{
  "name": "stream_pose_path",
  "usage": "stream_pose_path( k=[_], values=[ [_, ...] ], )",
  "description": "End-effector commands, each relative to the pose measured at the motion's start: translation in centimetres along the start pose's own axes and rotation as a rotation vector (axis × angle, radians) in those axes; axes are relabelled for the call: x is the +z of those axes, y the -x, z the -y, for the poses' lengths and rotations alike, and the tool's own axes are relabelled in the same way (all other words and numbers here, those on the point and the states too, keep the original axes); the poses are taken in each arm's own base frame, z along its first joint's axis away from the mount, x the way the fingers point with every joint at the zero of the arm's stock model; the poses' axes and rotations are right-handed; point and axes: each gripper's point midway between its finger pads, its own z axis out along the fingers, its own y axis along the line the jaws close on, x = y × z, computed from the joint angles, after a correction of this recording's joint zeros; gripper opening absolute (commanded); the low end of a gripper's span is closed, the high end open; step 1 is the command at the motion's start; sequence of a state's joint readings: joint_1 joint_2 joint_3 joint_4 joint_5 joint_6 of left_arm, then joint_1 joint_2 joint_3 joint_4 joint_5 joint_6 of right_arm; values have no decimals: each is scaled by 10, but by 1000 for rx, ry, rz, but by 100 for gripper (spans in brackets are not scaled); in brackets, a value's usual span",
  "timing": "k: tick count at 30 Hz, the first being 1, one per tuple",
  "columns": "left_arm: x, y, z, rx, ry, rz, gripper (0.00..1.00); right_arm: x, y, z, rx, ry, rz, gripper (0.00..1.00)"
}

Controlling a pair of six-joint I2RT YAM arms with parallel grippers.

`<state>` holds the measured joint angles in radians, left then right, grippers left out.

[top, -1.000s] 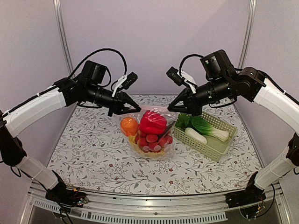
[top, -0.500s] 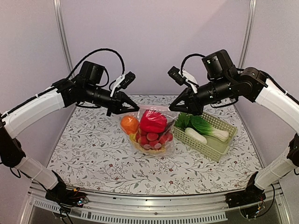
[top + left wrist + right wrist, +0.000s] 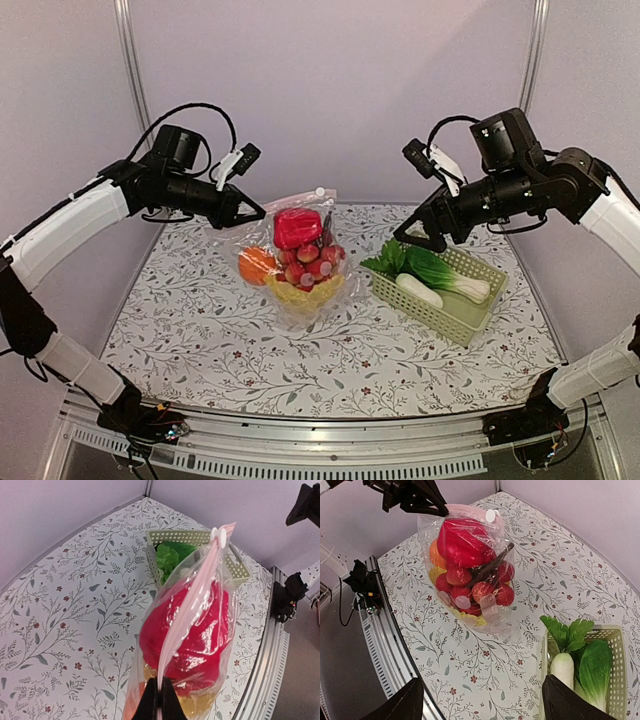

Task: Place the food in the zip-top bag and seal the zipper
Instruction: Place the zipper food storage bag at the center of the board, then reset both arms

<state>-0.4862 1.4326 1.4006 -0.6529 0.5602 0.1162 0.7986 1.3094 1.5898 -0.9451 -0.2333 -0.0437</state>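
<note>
Soft, even light is filling every view; glare is streaking the zip-top bag (image 3: pixel 200 625) just ahead of the left hand (image 3: pixel 159 690).

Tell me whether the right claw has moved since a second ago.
Yes. The right claw has let go of the zip-top bag and drawn back rightward, from left of the green basket's corner to above its leafy end.

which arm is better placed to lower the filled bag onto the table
Left. Its tool is shut on one end of the zipper of the zip-top bag; the right tool is open, empty, off by the basket.
</note>
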Motion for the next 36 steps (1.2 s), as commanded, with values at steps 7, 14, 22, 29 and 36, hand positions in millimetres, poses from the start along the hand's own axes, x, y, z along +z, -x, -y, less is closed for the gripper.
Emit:
stream_pose_path(
  k=[7,14,22,29,36],
  values=[
    [47,-20,-94,-326,253,-3,7,13,-15,105,334,-312,89,92],
    [40,-13,-133,-362,399,98,60,6,-35,147,454,-392,131,96],
    [-12,-17,-175,-416,591,201,95,-8,-67,198,582,-505,171,99],
    [-97,-54,-218,-512,827,356,99,-39,-109,262,744,-650,259,99],
    [-182,-89,-228,-455,1193,512,100,-96,-154,302,788,-879,423,99]
  ],
)
